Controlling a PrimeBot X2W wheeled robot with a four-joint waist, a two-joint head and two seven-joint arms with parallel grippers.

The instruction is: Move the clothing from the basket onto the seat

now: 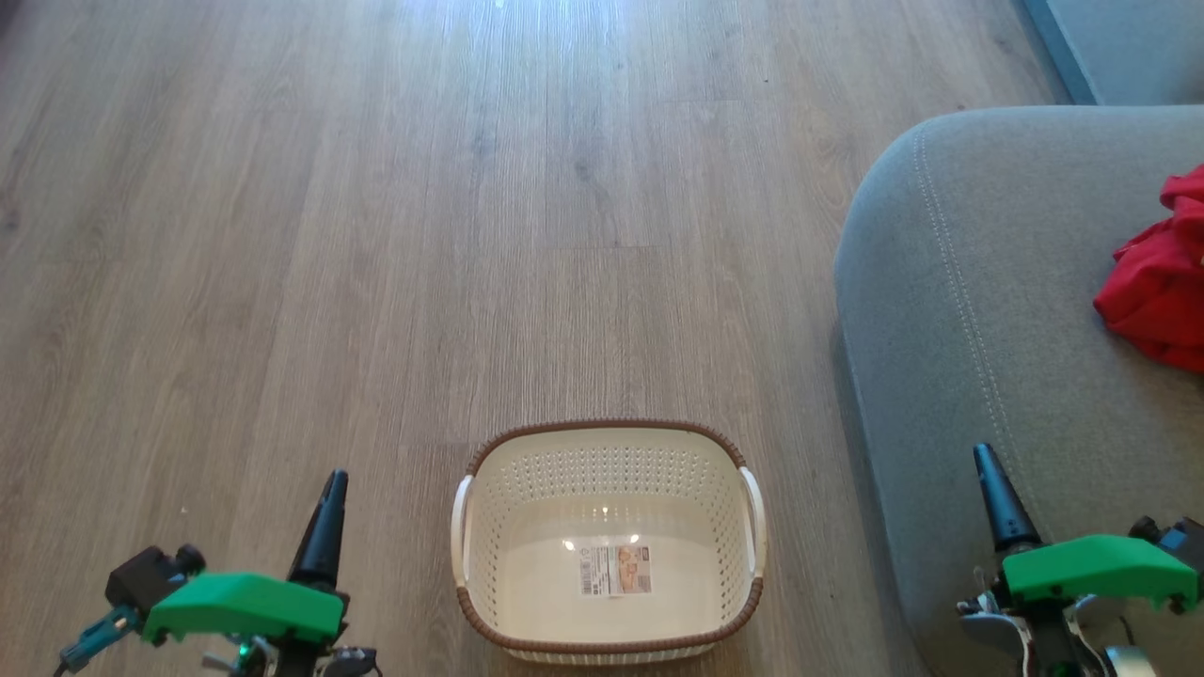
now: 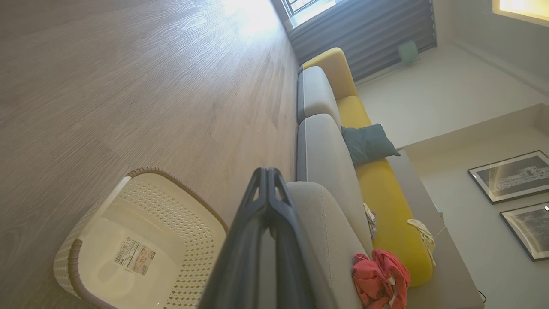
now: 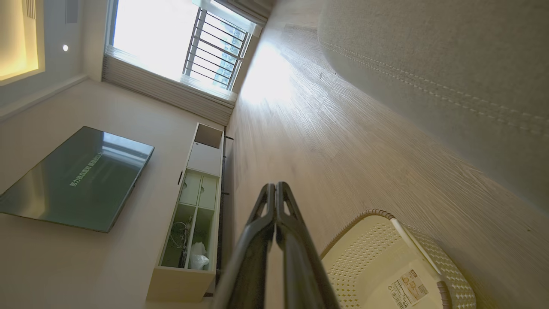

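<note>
Closed left claw (image 1: 336, 476), right claw (image 1: 983, 454); basket (image 1: 602, 425) holds label (image 1: 616, 570); clothing (image 1: 1162, 282) lies on seat (image 1: 988, 329).

I see the basket (image 1: 602, 425) on the floor (image 1: 376, 235) straight ahead of me, with a label (image 1: 616, 570) on its bottom. The seat (image 1: 988, 329) stands just right of it, and the clothing (image 1: 1162, 282) lies on the seat, far right. My left gripper (image 1: 334, 481) hangs left of the basket; my right gripper (image 1: 985, 458) is to its right, by the seat's edge.

Wood floor (image 1: 376, 235), teal cushion (image 2: 369, 143), television (image 3: 77, 178)
</note>
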